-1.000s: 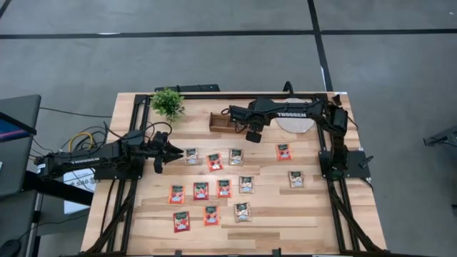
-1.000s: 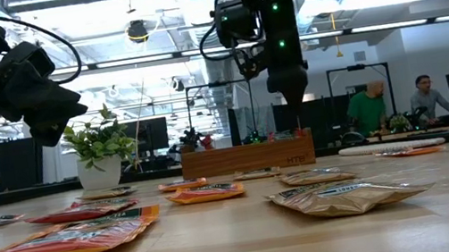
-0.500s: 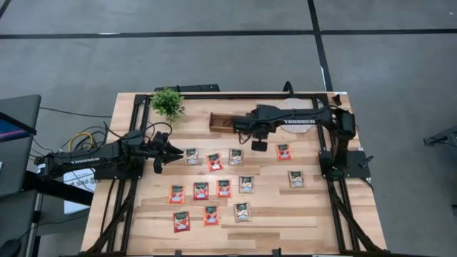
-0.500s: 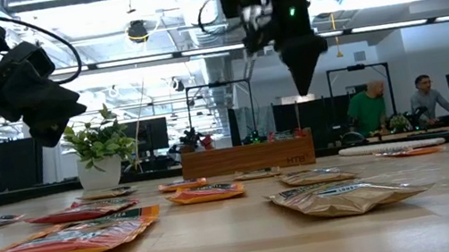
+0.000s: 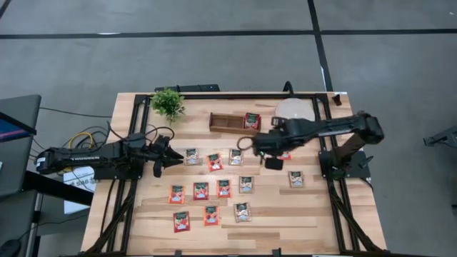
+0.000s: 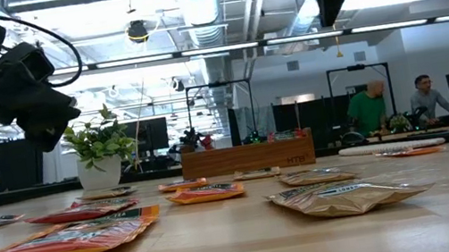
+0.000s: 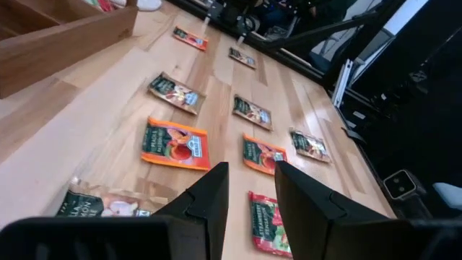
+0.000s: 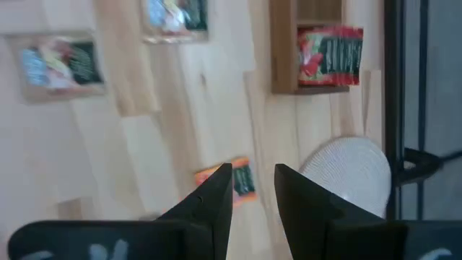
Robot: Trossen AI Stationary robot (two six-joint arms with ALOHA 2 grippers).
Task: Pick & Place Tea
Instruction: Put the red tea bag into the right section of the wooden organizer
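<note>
– Which packet did we have lined up for the right gripper (image 8: 253, 172)?

– The orange sachet (image 8: 243, 180) lying flat on the table (image 5: 314, 214) just beside the round disc (image 8: 346, 166). In the right wrist view it sat directly past the fingertips, showing in the gap between them, so we judged the coming move to be mostly a straight drop.

– And the claw itself?

– Its fingers stood a little apart with nothing between them.

– How did the sachet lie against that gap?

– As far as we could tell, its slightly longer side ran across the gap rather than along it. We thought the wrist might need a turn, or the pinch would have to take an edge. The packet is nearly square, so we would not press the point.

– Was the left gripper (image 7: 250, 173) any closer?

– No. It hung at the far left of the table, well apart from that sachet, its fingers also slightly parted and empty. The pale sachet (image 5: 191, 156) at the left end of the top row was its nearest.

– Where did the rest of the tea lie?

– One red sachet (image 5: 251, 120) was in the wooden tray (image 5: 223, 123), in the end compartment nearest the disc. We saw the others spread in rows across the middle of the table.
</note>
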